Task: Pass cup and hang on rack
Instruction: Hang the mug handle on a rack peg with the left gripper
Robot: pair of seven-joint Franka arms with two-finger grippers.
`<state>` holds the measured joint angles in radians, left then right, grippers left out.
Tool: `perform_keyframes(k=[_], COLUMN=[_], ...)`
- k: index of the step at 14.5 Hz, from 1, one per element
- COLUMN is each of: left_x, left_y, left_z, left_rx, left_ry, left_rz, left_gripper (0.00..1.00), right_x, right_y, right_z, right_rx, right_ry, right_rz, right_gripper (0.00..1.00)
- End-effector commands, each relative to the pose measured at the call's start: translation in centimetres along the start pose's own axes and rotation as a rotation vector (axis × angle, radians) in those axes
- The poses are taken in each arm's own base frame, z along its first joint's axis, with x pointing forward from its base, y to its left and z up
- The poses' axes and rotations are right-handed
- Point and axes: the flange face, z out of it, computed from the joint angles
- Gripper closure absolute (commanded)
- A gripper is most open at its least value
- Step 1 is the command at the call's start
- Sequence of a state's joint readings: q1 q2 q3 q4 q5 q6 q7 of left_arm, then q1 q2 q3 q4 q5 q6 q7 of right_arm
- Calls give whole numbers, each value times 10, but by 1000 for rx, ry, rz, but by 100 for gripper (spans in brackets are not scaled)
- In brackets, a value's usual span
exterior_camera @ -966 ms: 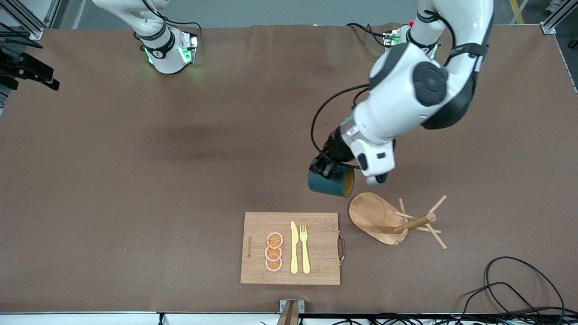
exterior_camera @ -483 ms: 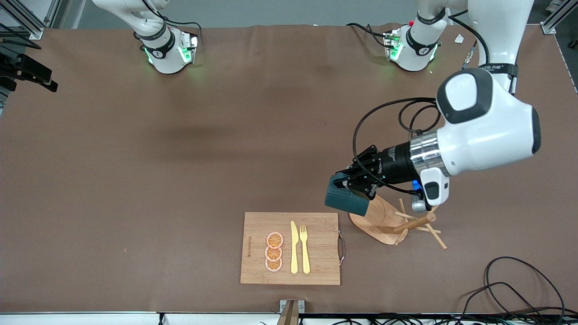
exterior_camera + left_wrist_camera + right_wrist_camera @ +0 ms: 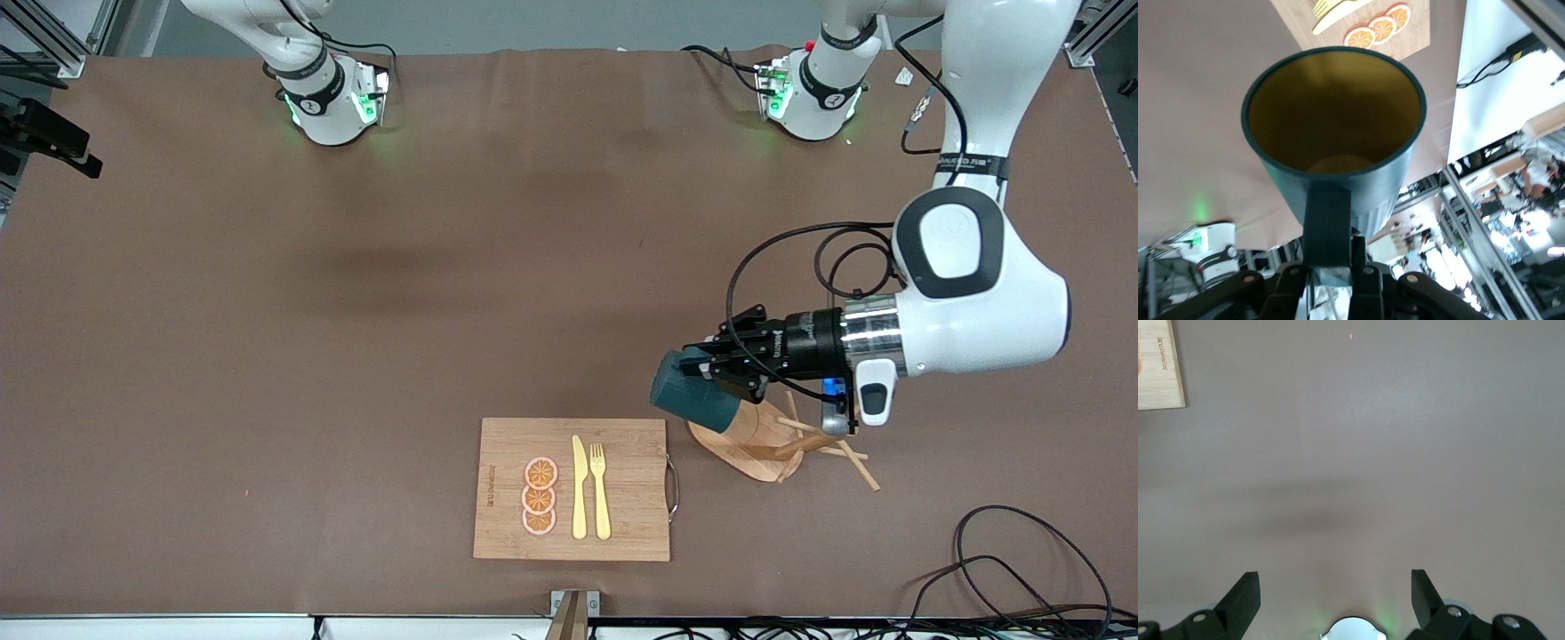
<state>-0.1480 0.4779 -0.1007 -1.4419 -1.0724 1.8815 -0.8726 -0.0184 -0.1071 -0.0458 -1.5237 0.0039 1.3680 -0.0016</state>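
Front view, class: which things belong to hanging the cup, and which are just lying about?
Belong: ribbed dark teal cup, held in the left hand; light wooden peg rack.
Lying about: rectangular wooden cutting board, orange slices, yellow knife, yellow fork.

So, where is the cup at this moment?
The cup is in the air, held by the left gripper over the rack base, beside the cutting board, toward the left arm's end.

Right wrist view. The right gripper (image 3: 1335,597) hangs over bare brown worktop (image 3: 1365,453), its two dark fingers (image 3: 1245,595) spread wide apart with nothing between them. A corner of a light wooden cutting board (image 3: 1158,370) lies on the worktop. A soft shadow band crosses the surface.
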Motion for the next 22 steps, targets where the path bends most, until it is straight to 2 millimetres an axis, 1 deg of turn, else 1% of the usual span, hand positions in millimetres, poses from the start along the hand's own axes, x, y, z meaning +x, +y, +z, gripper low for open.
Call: perform_keyframes(k=[1,3,4,5,6,7,11,12,15,16,18,19,20,21,22], left_x=[25,45,52,65,71,77,111,119,134,139,139,137,136,135,134], left_y=[-11,-21,-25,-30,-33,-36,-50,-53,-61,-62,-62,-61,-60,-59,-57], left_z=[-31,-49,-53,-64,-63,-68,-76,-82,-91,-90,-87,-86,-86,-87,-88], left_rx=[-8,1,5,-1,2,-1,-13,-23,-31,-32,-30,-34,-45,-47,-50], left_ry=[-65,-93,-104,-109,-120,-126,-146,-142,-152,-155,-157,-162,-169,-171,-170], left_rz=[34,62,73,80,91,103,136,140,142,139,142,139,134,126,125], left_gripper=[100,100,100,100,100,100,99,99,99,98,93,84,69,43,25], right_x=[6,7,7,7,7,4,4,4,4,4,6,6,6,6,7], right_y=[-1,-1,-1,0,0,0,5,5,4,5,11,19,21,20,19], right_z=[-7,-7,-7,-7,-6,-5,-1,-1,-1,-2,1,2,3,6,10], right_rx=[14,14,14,14,14,14,16,16,16,16,18,20,20,21,23], right_ry=[12,13,13,13,9,-10,-23,-22,-17,-12,-7,-7,-8,-14,-22], right_rz=[17,12,11,12,12,14,23,23,17,1,-54,-57,-55,-55,-57], right_gripper=[0,0,0,0,0,0,0,0,0,0,0,0,0,0,0])
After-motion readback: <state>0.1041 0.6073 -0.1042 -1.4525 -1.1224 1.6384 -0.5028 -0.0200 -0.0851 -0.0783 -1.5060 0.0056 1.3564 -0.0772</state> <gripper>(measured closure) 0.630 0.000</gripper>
